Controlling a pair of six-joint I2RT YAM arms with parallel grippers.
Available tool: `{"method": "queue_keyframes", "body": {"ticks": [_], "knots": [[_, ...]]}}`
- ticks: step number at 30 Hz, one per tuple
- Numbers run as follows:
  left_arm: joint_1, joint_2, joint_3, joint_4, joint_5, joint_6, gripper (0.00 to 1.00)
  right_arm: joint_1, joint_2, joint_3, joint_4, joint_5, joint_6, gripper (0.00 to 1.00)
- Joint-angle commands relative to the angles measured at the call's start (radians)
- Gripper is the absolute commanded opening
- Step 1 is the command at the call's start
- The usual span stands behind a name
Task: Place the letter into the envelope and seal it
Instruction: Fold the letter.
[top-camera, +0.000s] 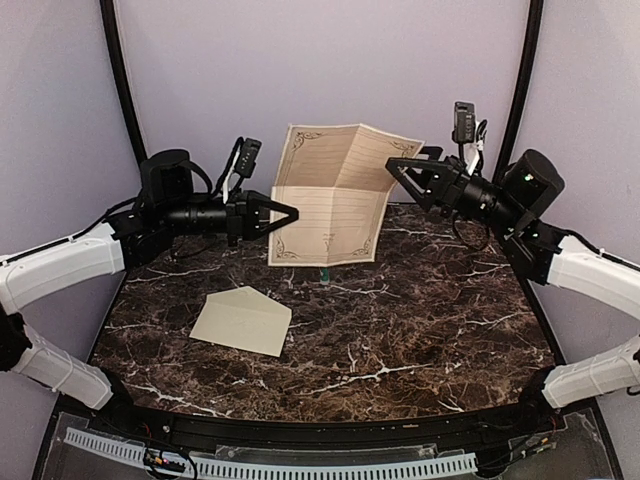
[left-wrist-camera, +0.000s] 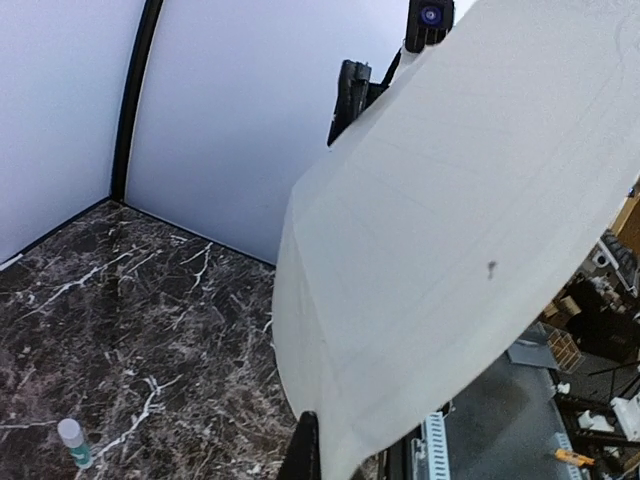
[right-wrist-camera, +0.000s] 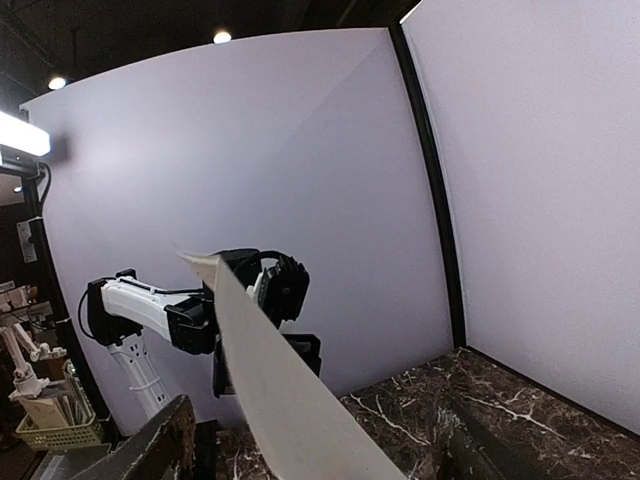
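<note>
Left gripper (top-camera: 292, 213): closed tight on the left edge of the letter (top-camera: 335, 195), about halfway up the sheet. It alone carries the paper, which stands upright above the counter (top-camera: 400, 330) and extends to that gripper's right. In the left wrist view the blank back of the sheet fills the space ahead of one finger (left-wrist-camera: 305, 450).

Right gripper (top-camera: 398, 180): jaws spread wide, holding nothing. It stands at the upper right edge of the letter. In the right wrist view the sheet runs edge-on between the parted fingers; contact cannot be confirmed.

Letter condition: beige, ruled lines, dark ornamental corners, a small emblem low in the middle. One crease runs across the middle and the upper half shows a vertical fold.

Envelope (top-camera: 242, 320): plain cream, flat on the counter, below the left gripper and apart from it, towards the arm bases.

A small white-capped bottle (left-wrist-camera: 72, 443) stands on the counter beneath the letter.
</note>
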Motion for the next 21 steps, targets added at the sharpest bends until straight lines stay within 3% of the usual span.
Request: {"method": "queue_keyframes", "body": {"ticks": [1, 4, 8, 12, 21], "knots": [[0.001, -0.016, 0.117, -0.333, -0.042, 0.252, 0.00, -0.052, -0.081, -0.010, -0.119, 0.081, -0.054, 0.83], [0.001, -0.006, 0.134, -0.445, -0.087, 0.375, 0.00, -0.091, -0.133, 0.000, -0.224, 0.131, -0.090, 0.91], [0.000, -0.004, 0.095, -0.435, -0.108, 0.417, 0.00, -0.126, -0.181, 0.035, -0.351, 0.203, -0.132, 0.98], [0.001, -0.017, 0.054, -0.420, -0.076, 0.417, 0.00, -0.131, -0.161, 0.118, -0.505, 0.211, -0.197, 0.99], [0.000, -0.040, 0.034, -0.407, 0.007, 0.398, 0.00, -0.107, -0.007, 0.247, -0.725, 0.046, -0.286, 0.97]]}}
